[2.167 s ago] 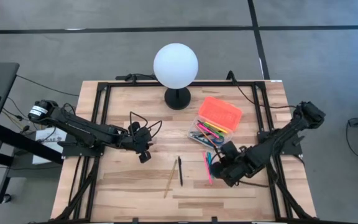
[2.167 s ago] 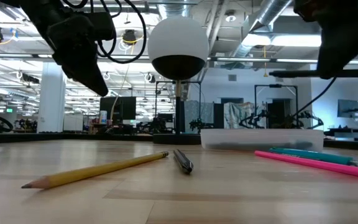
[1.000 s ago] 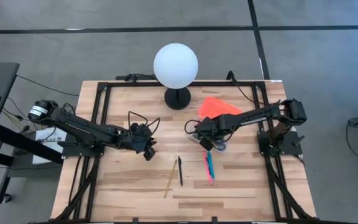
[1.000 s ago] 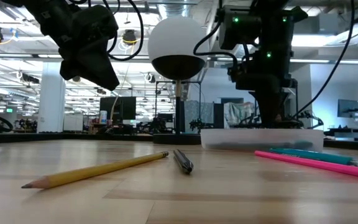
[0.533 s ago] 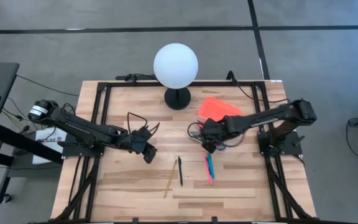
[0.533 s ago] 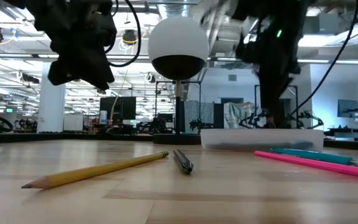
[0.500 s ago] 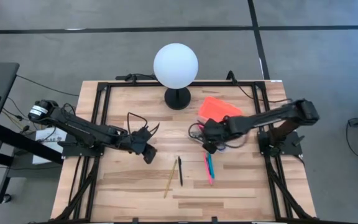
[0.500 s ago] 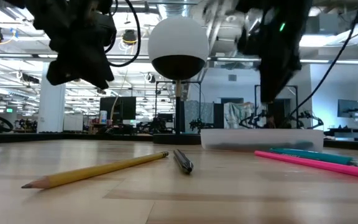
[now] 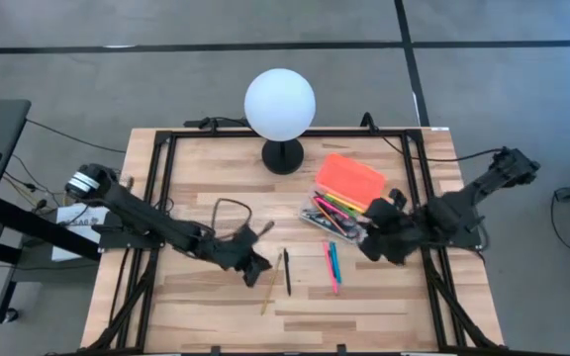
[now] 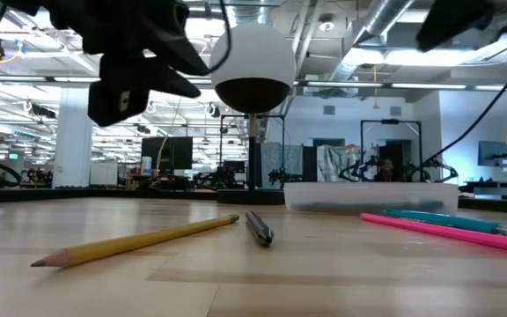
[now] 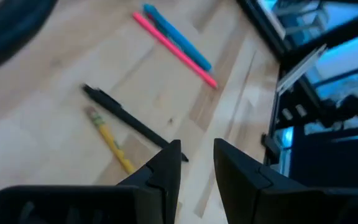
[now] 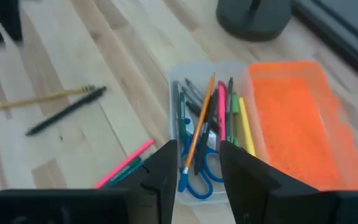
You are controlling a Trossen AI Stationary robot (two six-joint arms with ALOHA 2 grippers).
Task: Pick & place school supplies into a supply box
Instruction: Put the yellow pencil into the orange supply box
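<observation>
On the table lie a yellow pencil and a black pen side by side, with a pink marker and a blue pen to their right. The clear supply box holds blue-handled scissors and several pens; its orange lid lies open behind it. My left gripper hangs open just left of the pencil, with nothing between its fingers. My right gripper hovers open to the right of the box, also with nothing in it.
A white globe lamp on a dark base stands at the far middle of the table. Black frame rails run along the table's sides. Bare wood shows at the near edge.
My right gripper has drawn back from over the supply box toward the table's right edge and risen. My left gripper has moved toward the near right, nearing the pencil and black pen, and has turned about. The supplies on the table have not moved.
</observation>
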